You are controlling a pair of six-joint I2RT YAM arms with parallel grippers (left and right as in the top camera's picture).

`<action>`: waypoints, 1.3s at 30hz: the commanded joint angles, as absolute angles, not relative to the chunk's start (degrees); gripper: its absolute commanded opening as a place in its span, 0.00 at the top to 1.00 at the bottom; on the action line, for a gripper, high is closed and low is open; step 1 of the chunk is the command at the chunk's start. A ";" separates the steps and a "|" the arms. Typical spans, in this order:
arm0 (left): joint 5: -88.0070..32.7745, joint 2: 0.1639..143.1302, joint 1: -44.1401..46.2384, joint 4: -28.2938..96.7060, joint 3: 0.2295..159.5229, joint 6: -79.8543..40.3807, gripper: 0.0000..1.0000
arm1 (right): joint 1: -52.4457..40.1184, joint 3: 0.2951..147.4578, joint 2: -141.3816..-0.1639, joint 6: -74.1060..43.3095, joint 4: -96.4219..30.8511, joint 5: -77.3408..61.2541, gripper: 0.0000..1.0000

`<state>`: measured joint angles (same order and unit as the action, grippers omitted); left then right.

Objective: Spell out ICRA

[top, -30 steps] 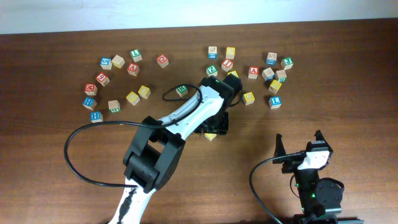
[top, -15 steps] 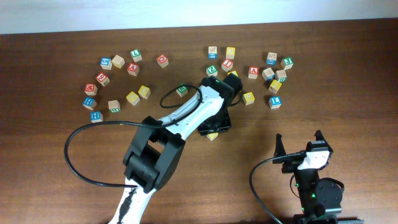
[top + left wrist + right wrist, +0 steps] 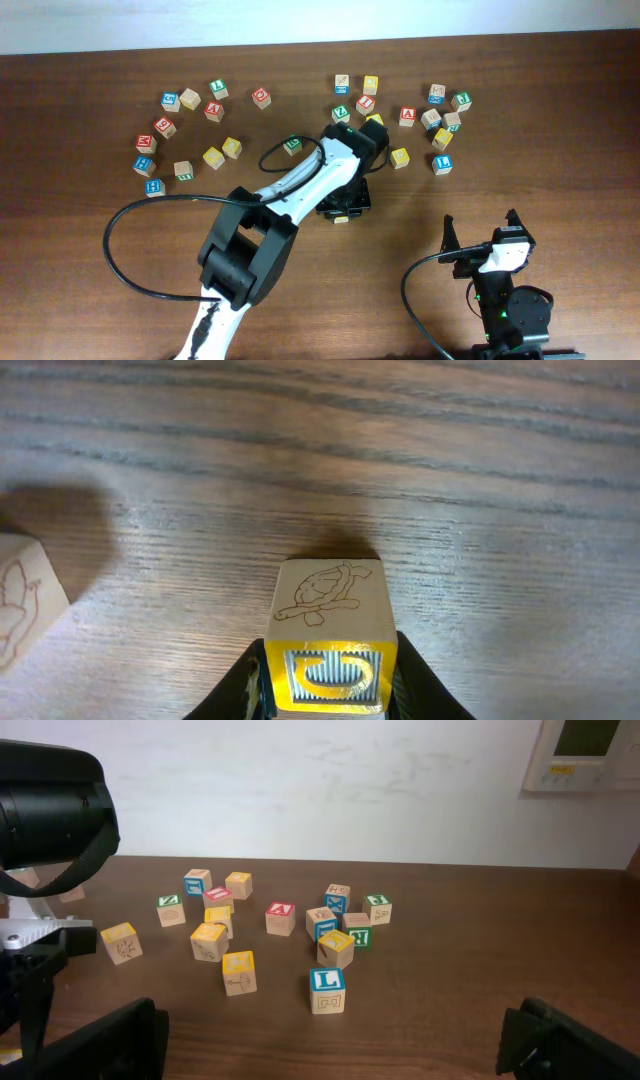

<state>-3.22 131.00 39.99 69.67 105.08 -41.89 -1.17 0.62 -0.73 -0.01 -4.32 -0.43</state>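
Overhead, the wooden surface (image 3: 90, 230) carries letter blocks (image 3: 407, 116) scattered along its far side, and the right tool (image 3: 481, 228) sits near the front right, jaws spread wide and empty. Mid-surface, the left tool (image 3: 343, 207) points down, its fingers (image 3: 248, 685) pressed against both sides of a yellow turtle block (image 3: 327, 600).

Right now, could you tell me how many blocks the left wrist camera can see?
2: the turtle block, framed by the left tool, and another block cut off at the left edge.
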 commanded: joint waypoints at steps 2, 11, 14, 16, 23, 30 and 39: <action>1.30 131.31 39.70 69.93 104.99 -29.39 0.73 | -1.50 0.32 -0.40 -0.23 -4.64 -0.16 0.02; 5.85 131.31 34.83 71.94 104.99 3.51 0.71 | -1.50 0.32 -0.40 -0.25 -4.64 -0.16 0.02; 5.85 131.31 34.37 71.18 104.99 12.47 0.70 | -1.50 0.32 -0.40 -0.25 -4.64 -0.16 0.02; 5.85 131.31 34.48 70.70 104.99 17.06 0.68 | -1.50 0.32 -0.40 -0.23 -4.64 -0.16 0.02; 6.04 131.28 34.30 69.73 105.45 20.51 0.65 | -1.50 0.32 -0.40 -0.23 -4.64 -0.16 0.02; 4.29 129.78 34.06 75.16 116.40 12.88 0.41 | -1.50 0.32 -0.40 -0.23 -4.64 -0.16 0.02; 3.84 129.54 27.03 77.43 120.55 -41.41 0.26 | -1.50 0.32 -0.40 -0.23 -4.64 -0.16 0.02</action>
